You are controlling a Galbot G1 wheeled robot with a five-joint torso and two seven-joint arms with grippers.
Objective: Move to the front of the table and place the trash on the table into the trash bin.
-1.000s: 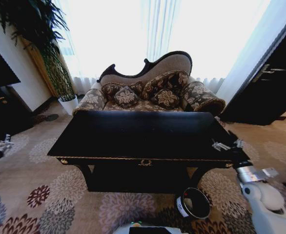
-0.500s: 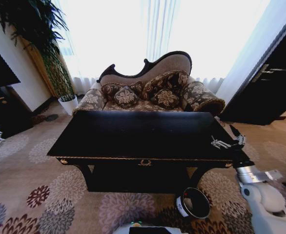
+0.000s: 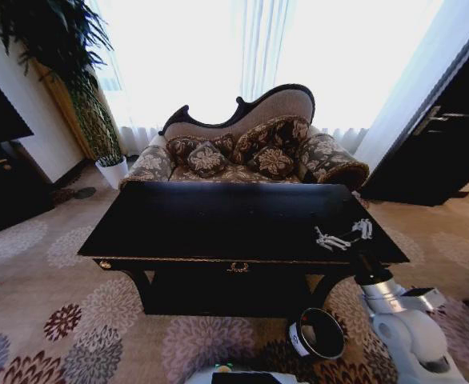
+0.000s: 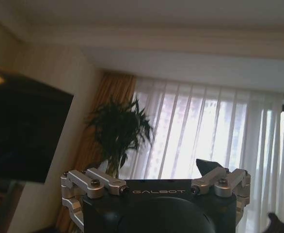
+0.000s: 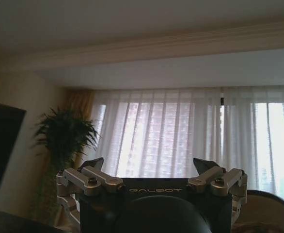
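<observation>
The trash bin (image 3: 317, 333) stands upright on the patterned carpet (image 3: 50, 296) just in front of the table's right front leg, mouth up; its inside is dark, contents can't be told. The table (image 3: 218, 220) lies with its long axis left to right, sofa (image 3: 246, 148) behind it. Right gripper (image 3: 344, 237) is raised above the table's right front corner, arm rising from below, fingers spread wide, holding nothing. Left gripper (image 4: 156, 182) points up toward the curtains (image 4: 205, 131), fingers spread apart, empty.

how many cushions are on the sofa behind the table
4 that I can make out: one small square cushion left of centre on the sofa with another propped behind it, a larger one right of centre, another propped behind it. More may be hidden among the matching pattern.
</observation>
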